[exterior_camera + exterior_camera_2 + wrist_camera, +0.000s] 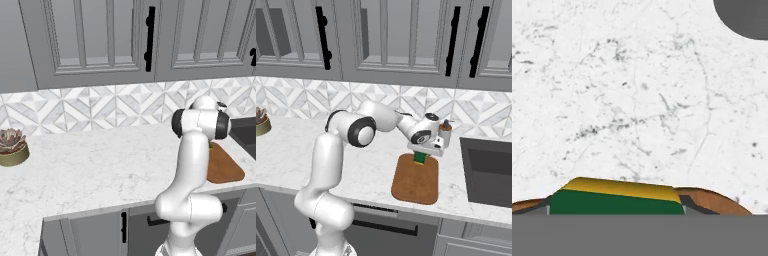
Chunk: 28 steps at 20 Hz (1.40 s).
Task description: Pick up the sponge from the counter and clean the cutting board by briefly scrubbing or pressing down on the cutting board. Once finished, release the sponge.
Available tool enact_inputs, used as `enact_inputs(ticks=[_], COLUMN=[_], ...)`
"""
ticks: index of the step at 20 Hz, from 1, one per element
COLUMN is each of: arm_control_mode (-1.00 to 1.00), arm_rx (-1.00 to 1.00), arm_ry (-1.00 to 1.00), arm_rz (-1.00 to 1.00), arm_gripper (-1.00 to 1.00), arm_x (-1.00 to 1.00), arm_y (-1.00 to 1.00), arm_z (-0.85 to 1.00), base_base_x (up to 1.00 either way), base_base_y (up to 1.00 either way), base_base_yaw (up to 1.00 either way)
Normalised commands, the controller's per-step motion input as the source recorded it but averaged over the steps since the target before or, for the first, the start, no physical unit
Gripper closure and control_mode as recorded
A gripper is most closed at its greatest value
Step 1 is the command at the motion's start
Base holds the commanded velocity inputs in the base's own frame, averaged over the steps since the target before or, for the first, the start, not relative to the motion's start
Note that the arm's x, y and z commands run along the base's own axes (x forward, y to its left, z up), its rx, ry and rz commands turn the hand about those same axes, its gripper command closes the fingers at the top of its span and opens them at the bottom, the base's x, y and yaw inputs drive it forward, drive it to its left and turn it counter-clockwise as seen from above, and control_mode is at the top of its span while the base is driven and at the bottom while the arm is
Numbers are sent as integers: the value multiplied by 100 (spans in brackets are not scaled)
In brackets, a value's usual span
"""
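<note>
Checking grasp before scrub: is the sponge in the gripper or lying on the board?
In the gripper: the sponge hangs under the hand over the cutting board's far end. Contact with the board: cannot tell.

The arm [331,165] is glossy white, built of thick rounded tube segments that bulge at each joint. Dark grey, nearly black discs cap the joints, one large at the elbow [362,132] and a smaller one at the wrist [422,137]. The hand block under the wrist is pale grey-white and boxy.
</note>
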Motion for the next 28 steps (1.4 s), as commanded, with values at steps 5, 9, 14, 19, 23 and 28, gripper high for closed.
enact_inputs(ticks=[5, 9, 14, 19, 23, 28], arm_control_mode=[-100, -100, -100, -100, -100, -100], arm_rx=[0, 0, 0, 0, 0, 0], arm_ry=[5, 6, 3, 0, -2, -11], arm_rz=[0, -1, -1, 0, 0, 0], arm_gripper=[100, 100, 100, 100, 100, 100], arm_x=[-35, -94, -100, -100, -100, -100], arm_y=[-76, -60, -59, -21, 1, 44], arm_z=[-70, -67, -49, -53, -35, 0], base_base_x=[0, 0, 0, 0, 0, 0], base_base_y=[0, 0, 0, 0, 0, 0], base_base_yaw=[0, 0, 0, 0, 0, 0])
